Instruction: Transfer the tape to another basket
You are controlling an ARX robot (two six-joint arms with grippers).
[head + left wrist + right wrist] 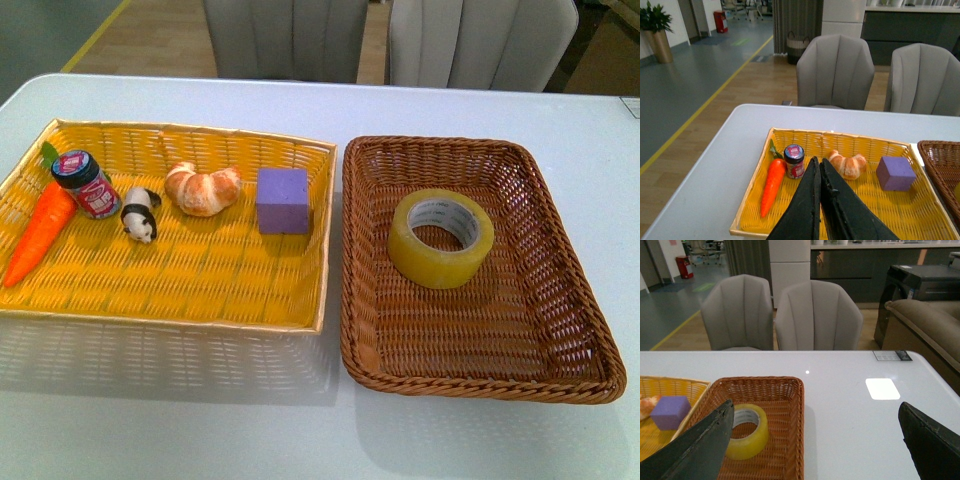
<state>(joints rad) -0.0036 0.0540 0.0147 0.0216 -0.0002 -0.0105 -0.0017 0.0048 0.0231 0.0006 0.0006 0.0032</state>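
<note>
The tape point(441, 238), a thick yellowish roll with a white core, lies flat in the dark brown wicker basket point(470, 330) on the right of the white table. Neither gripper shows in the front view. In the right wrist view my right gripper point(816, 407) is open and empty, held high over the table beside the basket point(787, 445). The tape point(746, 431) sits just past its one finger. In the left wrist view my left gripper point(819, 162) is shut on nothing, above the yellow basket point(890, 215).
The yellow basket point(200, 280) on the left holds a carrot point(40, 232), a small jar point(86, 184), a panda figure point(140, 214), a croissant point(203, 189) and a purple cube point(283, 200). Two grey chairs point(290, 38) stand behind the table's far edge.
</note>
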